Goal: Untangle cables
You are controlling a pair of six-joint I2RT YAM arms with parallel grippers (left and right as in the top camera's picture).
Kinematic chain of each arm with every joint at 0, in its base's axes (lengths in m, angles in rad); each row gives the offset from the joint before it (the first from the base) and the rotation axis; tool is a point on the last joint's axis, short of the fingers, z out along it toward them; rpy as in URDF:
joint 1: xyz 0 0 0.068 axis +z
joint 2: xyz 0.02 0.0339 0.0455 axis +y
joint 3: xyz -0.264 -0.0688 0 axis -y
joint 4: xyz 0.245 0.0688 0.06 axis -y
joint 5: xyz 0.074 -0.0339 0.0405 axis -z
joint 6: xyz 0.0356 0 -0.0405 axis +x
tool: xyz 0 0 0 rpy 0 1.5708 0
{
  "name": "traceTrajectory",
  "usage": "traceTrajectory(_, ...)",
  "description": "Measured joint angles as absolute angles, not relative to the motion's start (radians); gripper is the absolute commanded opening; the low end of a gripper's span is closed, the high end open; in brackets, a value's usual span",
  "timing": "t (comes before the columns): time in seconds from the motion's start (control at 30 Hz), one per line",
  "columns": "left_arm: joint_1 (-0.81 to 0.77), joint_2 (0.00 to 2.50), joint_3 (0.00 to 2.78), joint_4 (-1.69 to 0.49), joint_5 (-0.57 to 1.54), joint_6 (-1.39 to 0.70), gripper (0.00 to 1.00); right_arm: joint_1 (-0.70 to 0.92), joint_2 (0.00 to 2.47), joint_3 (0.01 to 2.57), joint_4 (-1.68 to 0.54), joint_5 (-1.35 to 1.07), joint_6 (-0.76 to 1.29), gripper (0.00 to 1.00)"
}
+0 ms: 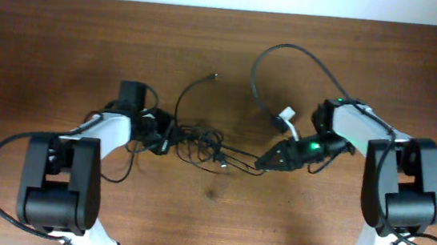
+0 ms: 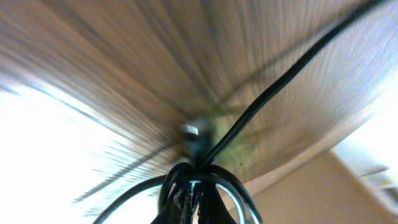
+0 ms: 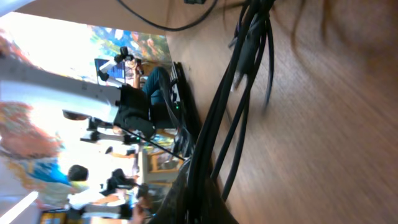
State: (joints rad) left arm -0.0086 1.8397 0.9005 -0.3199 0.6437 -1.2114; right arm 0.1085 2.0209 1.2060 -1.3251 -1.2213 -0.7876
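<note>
Pincers come first: we count two, one on each arm, and both are closed tight. The left pincer [image 1: 167,138] sits just left of the table's [image 1: 66,35] middle and is clamped on the left side of the cables [image 1: 204,144]. In its own wrist view, black loops bunch at its fingertips and one strand runs away to the upper right. That view is blurred, so we cannot tell how many strands it grips. The right pincer [image 1: 265,162] lies right of the middle, its tips pointing left, closed on strands that stretch taut from the knot to it. Its wrist view shows several black strands side by side, running from between its fingers out across the wood.

The cables lie as one dark tangle at the middle of the table, between the two pincers and touching both. We cannot count the separate cords inside the knot. One strand curves out of the tangle toward the far edge and ends in a small plug [image 1: 215,76], lying free on the wood.
</note>
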Motion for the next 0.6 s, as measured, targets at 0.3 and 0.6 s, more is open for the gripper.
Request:
traceTrajectory(0.3, 0.344, 1.850, 0.885, -0.327, 0.645, -1.162, 0.00, -0.234, 2.005, 1.191, -1.426, -1.158, -1.004, 0.04)
traceTrajectory(0.6, 0.673, 1.860, 0.883, 0.210, 1.160, -0.986, 0.00, -0.410, 1.986, 1.190, -1.164, -1.018, -0.616, 0.04)
